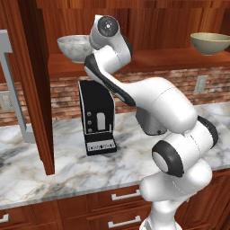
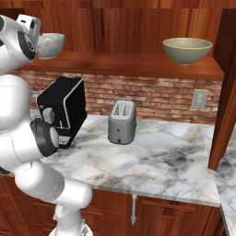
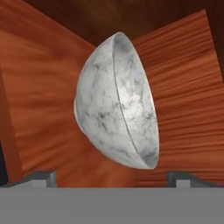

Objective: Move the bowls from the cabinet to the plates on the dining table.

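Marble table [image 1: 54, 175] under brick backsplash [image 2: 156, 99], red-brown cabinet [image 2: 120, 64] shelf, speckled grey-white bowl [image 3: 116, 103], tan bowl [image 2: 187, 50], tool [image 3: 111, 178] spread wide, empty.

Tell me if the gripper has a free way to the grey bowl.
Probably yes. The gripper is open and faces the grey bowl on the cabinet shelf; nothing lies between them.

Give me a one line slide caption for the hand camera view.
Open gripper lined up on the marbled grey-white bowl resting on the wooden cabinet shelf, not yet touching it.
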Controlling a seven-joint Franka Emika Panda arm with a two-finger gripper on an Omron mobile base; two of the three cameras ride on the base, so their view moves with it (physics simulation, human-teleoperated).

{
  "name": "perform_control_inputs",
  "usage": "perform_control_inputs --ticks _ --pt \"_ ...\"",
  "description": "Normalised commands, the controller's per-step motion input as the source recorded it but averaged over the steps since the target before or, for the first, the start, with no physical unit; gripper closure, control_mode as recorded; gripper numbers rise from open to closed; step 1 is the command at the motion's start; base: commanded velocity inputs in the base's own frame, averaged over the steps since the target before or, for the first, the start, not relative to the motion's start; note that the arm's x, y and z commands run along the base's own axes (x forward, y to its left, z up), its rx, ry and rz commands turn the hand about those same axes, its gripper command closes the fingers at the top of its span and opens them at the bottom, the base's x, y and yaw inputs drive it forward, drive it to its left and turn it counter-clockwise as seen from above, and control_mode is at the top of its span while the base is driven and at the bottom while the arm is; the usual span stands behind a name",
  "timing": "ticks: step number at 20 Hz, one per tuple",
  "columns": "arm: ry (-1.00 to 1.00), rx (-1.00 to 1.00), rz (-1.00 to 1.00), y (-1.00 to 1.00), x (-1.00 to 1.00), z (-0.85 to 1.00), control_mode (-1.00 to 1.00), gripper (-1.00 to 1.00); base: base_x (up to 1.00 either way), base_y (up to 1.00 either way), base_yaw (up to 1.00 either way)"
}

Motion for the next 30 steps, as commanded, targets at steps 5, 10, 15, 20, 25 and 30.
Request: perform_control_inputs --ticks 5,10,15,20,25,30 --pt "0.00 0.00 0.00 0.17 0.57 -0.01 -1.00 -1.00 0.00 0.00 0.00" --pt "0.00 -0.01 0.00 0.26 0.55 -0.05 -1.00 -1.00 0.00 0.00 0.00" --pt "0.00 -0.02 0.00 0.32 0.43 -0.19 -1.00 -1.00 0.00 0.00 0.00" --pt "0.00 -0.04 0.02 0.30 0.28 -0.39 -1.00 -1.00 0.00 0.00 0.00" --pt "0.00 -0.04 0.03 0.30 0.18 -0.54 -1.00 -1.00 0.00 0.00 0.00" --pt "-0.02 -0.04 0.04 0.29 0.03 -0.62 -1.00 -1.00 0.00 0.00 0.00"
